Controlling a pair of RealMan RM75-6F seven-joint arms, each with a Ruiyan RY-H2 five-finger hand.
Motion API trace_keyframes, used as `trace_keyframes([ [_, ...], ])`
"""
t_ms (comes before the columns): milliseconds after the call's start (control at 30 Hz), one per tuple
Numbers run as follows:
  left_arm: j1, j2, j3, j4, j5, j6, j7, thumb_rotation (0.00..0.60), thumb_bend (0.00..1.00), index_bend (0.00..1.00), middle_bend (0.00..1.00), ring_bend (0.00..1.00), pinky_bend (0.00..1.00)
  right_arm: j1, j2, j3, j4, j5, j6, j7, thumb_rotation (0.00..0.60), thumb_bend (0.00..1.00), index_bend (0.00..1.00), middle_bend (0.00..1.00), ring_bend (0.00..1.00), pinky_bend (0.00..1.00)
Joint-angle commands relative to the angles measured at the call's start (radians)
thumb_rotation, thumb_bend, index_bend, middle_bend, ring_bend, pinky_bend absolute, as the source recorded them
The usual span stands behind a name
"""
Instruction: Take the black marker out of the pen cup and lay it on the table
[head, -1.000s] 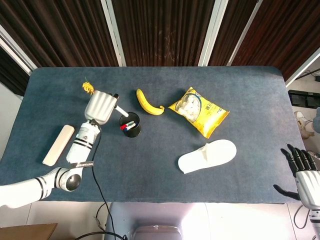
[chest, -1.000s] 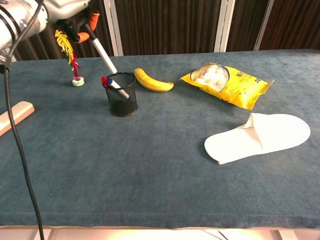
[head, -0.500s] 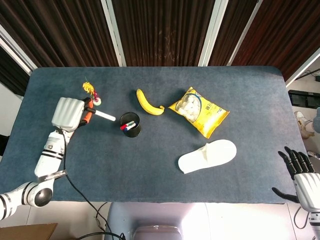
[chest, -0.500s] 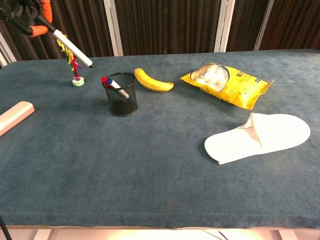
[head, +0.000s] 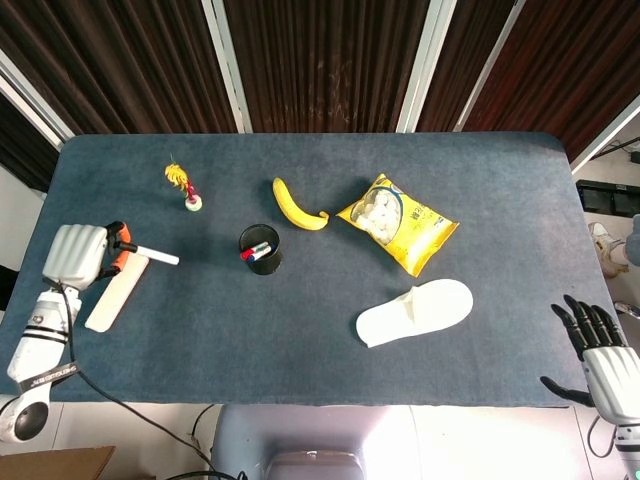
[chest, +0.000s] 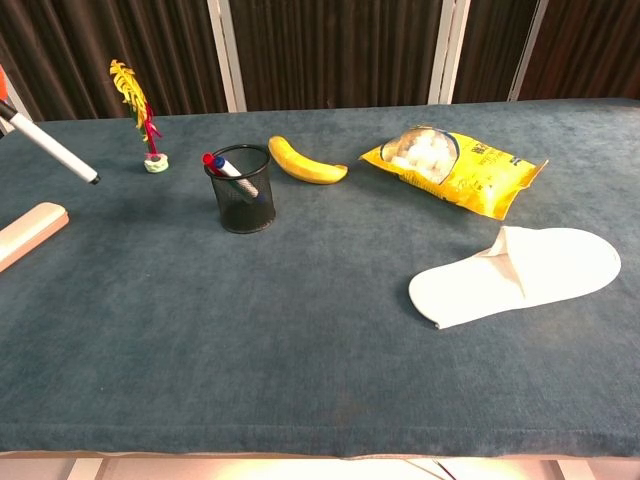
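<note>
My left hand hangs over the table's left side and holds the black marker, a white barrel with a dark tip pointing right. In the chest view only the marker pokes in from the left edge, above the table. The black mesh pen cup stands mid-left with a red and a blue pen still in it. My right hand is off the table's front right corner, fingers spread and holding nothing.
A beige flat block lies just under the left hand. A banana, a yellow snack bag, a white slipper and a small feathered toy lie on the blue cloth table.
My left hand has carried the marker away from the cup, leftward and toward the front-left of the table. The right hand has barely shifted.
</note>
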Motion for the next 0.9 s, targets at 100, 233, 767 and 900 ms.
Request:
trace_keyframes([
  [100, 0.051, 0.001, 0.039, 0.039, 0.049, -0.005, -0.075, 0.600, 0.43, 0.82, 0.66, 0.75, 0.77, 0.003, -0.002, 0.000, 0.000, 0.003, -0.007, -0.005, 0.600, 0.18, 0.10, 0.05, 0.02, 0.15],
  [233, 0.087, -0.017, 0.063, 0.050, 0.087, 0.021, -0.095, 0.600, 0.43, 0.82, 0.65, 0.75, 0.77, 0.004, -0.005, -0.001, 0.001, 0.005, -0.011, -0.009, 0.600, 0.18, 0.10, 0.05, 0.02, 0.15],
  [767, 0.155, -0.241, 0.084, 0.110, 0.102, 0.038, -0.099, 0.600, 0.43, 0.82, 0.66, 0.75, 0.77, 0.005, -0.005, -0.003, 0.002, 0.007, -0.014, -0.011, 0.600, 0.18, 0.10, 0.05, 0.02, 0.15],
  [900, 0.166, -0.290, 0.080, 0.125, 0.086, 0.034, -0.093, 0.600, 0.43, 0.82, 0.66, 0.75, 0.77, 0.005, -0.006, -0.004, 0.002, 0.009, -0.017, -0.012, 0.600, 0.18, 0.10, 0.05, 0.02, 0.15],
])
